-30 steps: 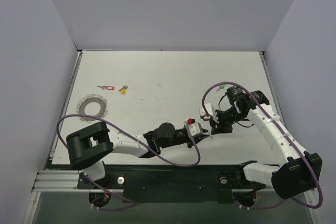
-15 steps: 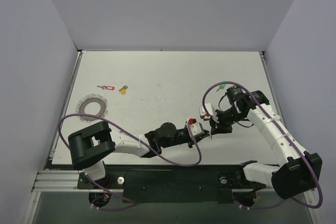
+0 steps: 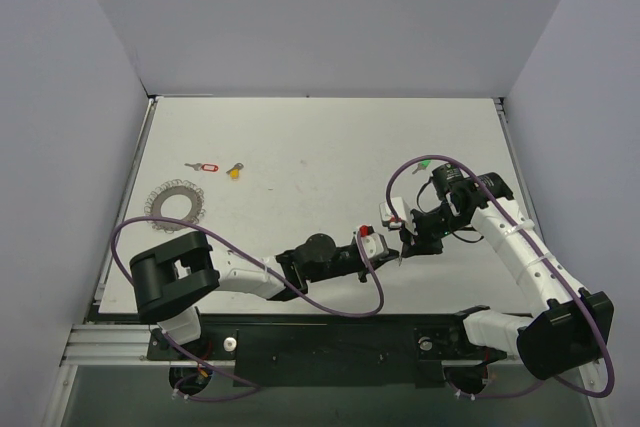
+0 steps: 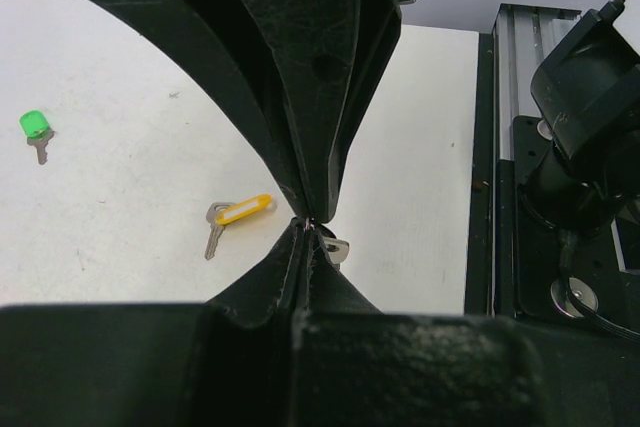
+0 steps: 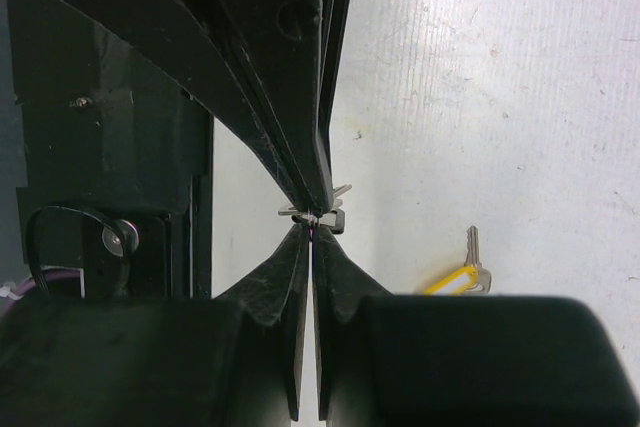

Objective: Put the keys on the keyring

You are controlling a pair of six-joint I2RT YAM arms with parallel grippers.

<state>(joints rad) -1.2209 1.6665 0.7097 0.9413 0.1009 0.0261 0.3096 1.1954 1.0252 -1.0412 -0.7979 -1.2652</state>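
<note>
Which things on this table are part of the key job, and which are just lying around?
For the job: keyring; red-tag key; orange-yellow key; green key; yellow-tag key; small metal key, pinched between left gripper and right gripper.

Just there: purple cables; metal rail.

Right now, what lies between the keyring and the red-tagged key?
Nothing. In the top view, only bare table separates the keyring from the red-tagged key; the yellow key lies aside, to the right.
</note>
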